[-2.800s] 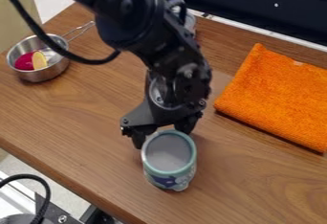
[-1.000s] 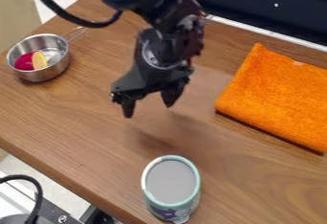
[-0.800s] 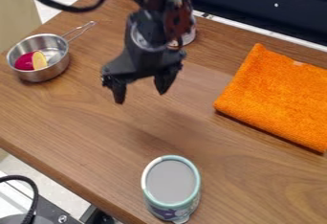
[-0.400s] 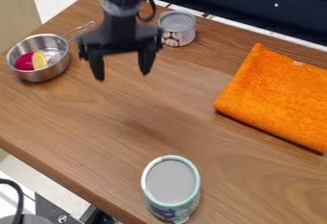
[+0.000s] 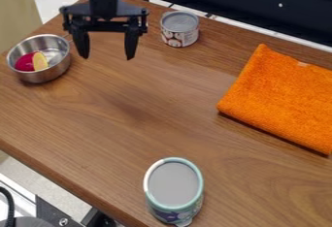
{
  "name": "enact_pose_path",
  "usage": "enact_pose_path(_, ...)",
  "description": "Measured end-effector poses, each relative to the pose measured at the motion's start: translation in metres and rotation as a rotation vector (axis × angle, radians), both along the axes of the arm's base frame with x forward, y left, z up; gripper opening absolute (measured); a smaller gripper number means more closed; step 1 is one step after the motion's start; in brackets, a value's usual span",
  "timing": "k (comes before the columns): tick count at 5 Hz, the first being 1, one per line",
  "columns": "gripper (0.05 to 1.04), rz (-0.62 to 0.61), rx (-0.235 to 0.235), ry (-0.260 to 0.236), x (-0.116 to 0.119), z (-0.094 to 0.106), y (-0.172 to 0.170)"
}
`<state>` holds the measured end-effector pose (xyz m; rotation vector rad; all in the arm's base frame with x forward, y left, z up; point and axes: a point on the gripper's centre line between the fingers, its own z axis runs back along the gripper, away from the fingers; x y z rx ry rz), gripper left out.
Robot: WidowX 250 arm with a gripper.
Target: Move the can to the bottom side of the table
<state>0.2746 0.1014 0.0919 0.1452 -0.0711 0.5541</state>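
Note:
My gripper (image 5: pixel 107 56) hangs above the upper left of the table (image 5: pixel 117 138), its two fingers spread apart with nothing between them. A can with a teal rim and grey lid (image 5: pixel 173 187) stands upright near the table's bottom edge, well apart from the gripper. A second, smaller can with a silver top and a red-and-white label (image 5: pixel 179 29) stands at the back, a little to the right of the gripper.
A steel pan (image 5: pixel 52 72) holding a magenta piece and a yellow piece sits at the left, close to the gripper. An orange folded towel (image 5: pixel 282 100) lies on the right. Behind the table runs a dark panel (image 5: pixel 253 3).
The gripper has gone from beside the teal-rimmed can up to the upper left. That can has shifted toward the bottom edge and stands released, and the back can has come into clear view.

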Motion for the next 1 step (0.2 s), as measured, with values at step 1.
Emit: enact_pose_path(1,0.995,-0.077,0.036,-0.067,0.0132,0.0015,0.0054)
